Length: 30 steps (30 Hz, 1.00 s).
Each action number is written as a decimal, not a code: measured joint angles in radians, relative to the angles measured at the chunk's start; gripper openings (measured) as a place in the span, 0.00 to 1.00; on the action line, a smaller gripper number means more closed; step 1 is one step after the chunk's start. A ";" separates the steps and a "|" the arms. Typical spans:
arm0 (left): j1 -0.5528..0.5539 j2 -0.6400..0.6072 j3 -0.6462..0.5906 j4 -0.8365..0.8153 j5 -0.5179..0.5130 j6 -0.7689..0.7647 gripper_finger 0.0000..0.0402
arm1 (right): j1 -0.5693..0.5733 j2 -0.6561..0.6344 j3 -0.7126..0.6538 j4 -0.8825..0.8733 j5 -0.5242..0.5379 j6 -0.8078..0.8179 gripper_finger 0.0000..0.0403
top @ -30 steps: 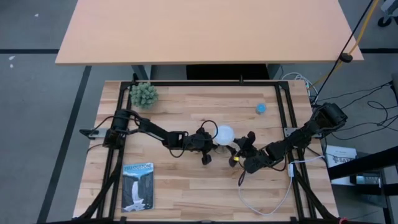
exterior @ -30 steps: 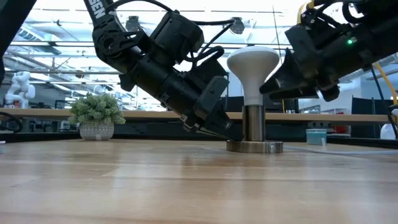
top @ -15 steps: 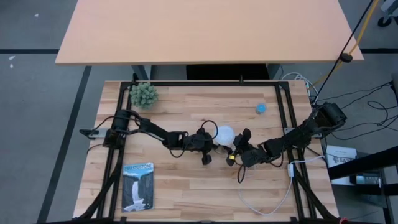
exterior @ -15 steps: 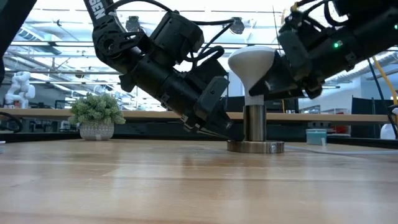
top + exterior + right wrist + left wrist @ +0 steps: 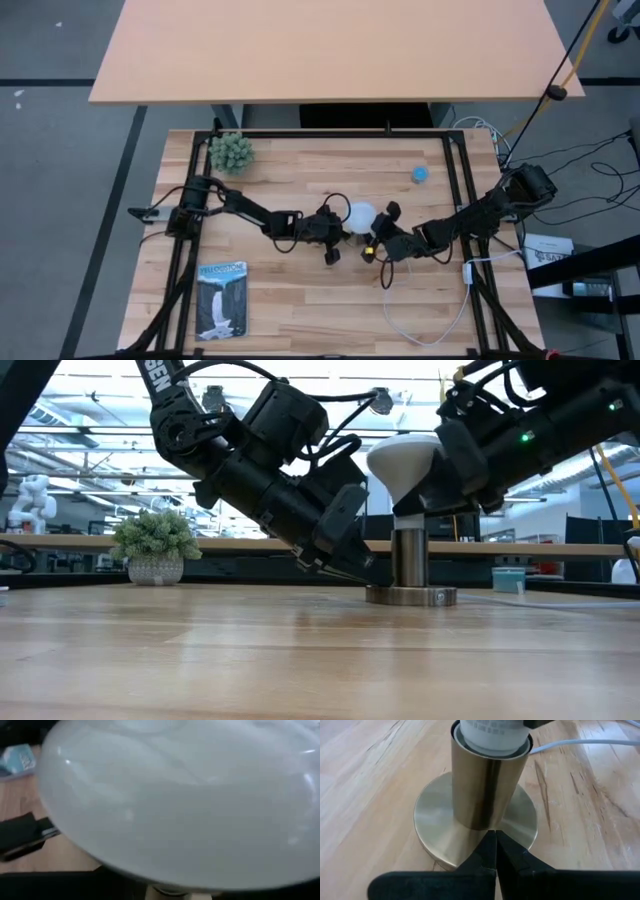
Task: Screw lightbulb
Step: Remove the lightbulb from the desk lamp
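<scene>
The white lightbulb [image 5: 405,460] stands upright with its narrow end in the brass socket's column [image 5: 408,558], which rises from a round base disc [image 5: 440,820] lying on the table. From above the bulb [image 5: 361,214] shows mid-table. My left gripper [image 5: 340,233] is shut, low at the socket's left side. My right gripper [image 5: 380,242] is open at the bulb's right side, level with the dome [image 5: 175,800], which fills its wrist view. I cannot tell whether its fingers touch the dome. My left gripper has its shut fingertips [image 5: 496,851] on the socket's base disc [image 5: 470,847], right at the foot of the column. The fingers slant down from the table's left. The disc lies flat on the table.
A small potted plant [image 5: 231,152] stands at the far left, a small blue object [image 5: 420,173] at the far right, and a booklet [image 5: 221,298] lies near the left front. The socket's white cord [image 5: 430,338] loops over the near right of the table.
My right gripper has moved toward the table's left, from beside the bulb to close against its dome. The bulb, the socket and my left gripper have stayed where they were.
</scene>
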<state>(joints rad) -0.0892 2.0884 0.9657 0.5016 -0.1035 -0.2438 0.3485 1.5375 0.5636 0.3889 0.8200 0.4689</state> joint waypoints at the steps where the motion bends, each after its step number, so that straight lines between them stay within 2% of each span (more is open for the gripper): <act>1: 0.000 0.000 0.000 -0.004 0.002 0.008 0.00 | 0.000 0.000 0.000 0.000 -0.009 -0.017 0.34; 11: 0.049 -0.004 0.003 -0.055 0.091 0.009 0.00 | -0.010 -0.005 0.001 0.002 -0.104 -0.097 0.34; 19: 0.059 -0.070 0.000 -0.103 0.148 -0.010 0.00 | -0.007 -0.006 0.001 0.000 -0.106 -0.089 0.34; 26: 0.016 -0.101 -0.005 -0.120 0.134 -0.035 0.00 | -0.019 -0.011 -0.002 0.044 -0.114 -0.060 0.34; 30: -0.008 -0.093 -0.003 -0.100 0.056 -0.081 0.00 | -0.036 -0.011 -0.002 0.039 -0.101 -0.016 0.34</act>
<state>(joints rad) -0.0970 1.9949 0.9623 0.4021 -0.0476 -0.3246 0.3125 1.5265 0.5613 0.4274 0.7193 0.4529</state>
